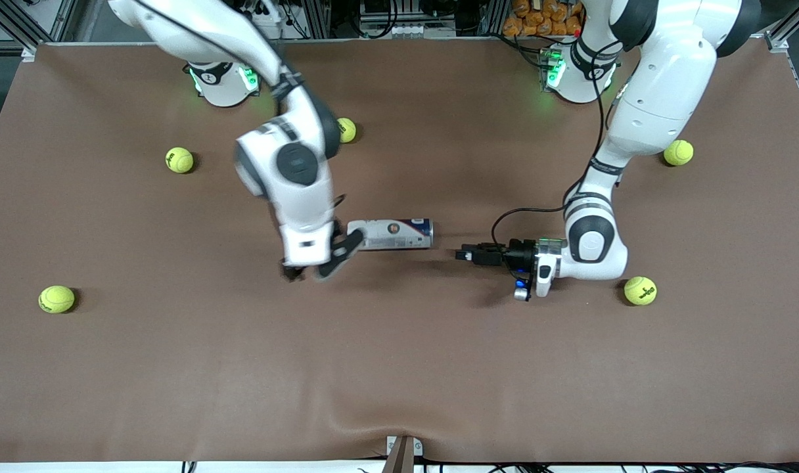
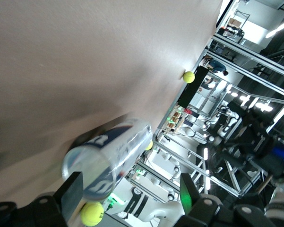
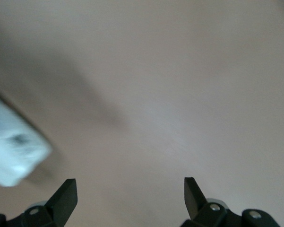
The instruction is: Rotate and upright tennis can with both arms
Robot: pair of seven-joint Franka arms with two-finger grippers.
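Note:
The tennis can point(image 1: 391, 234) lies on its side on the brown table, its blue-banded end toward the left arm's end. My right gripper point(image 1: 313, 268) is open and hangs well above the table beside the can's white end, with one finger point(image 1: 339, 253) close to it. In the right wrist view the gripper point(image 3: 127, 194) is empty over bare table, and the can's white end point(image 3: 12, 151) shows blurred to one side. My left gripper point(image 1: 465, 253) lies low and level, pointing at the can's other end with a small gap. In the left wrist view the gripper point(image 2: 130, 196) is open and the can point(image 2: 104, 156) shows end-on ahead, near one finger point(image 2: 72, 191).
Several yellow-green tennis balls lie scattered: two point(image 1: 179, 159) point(image 1: 345, 130) near the right arm's base, one point(image 1: 56, 299) at the right arm's end of the table, one point(image 1: 640, 290) beside the left wrist, one point(image 1: 678, 152) by the left arm.

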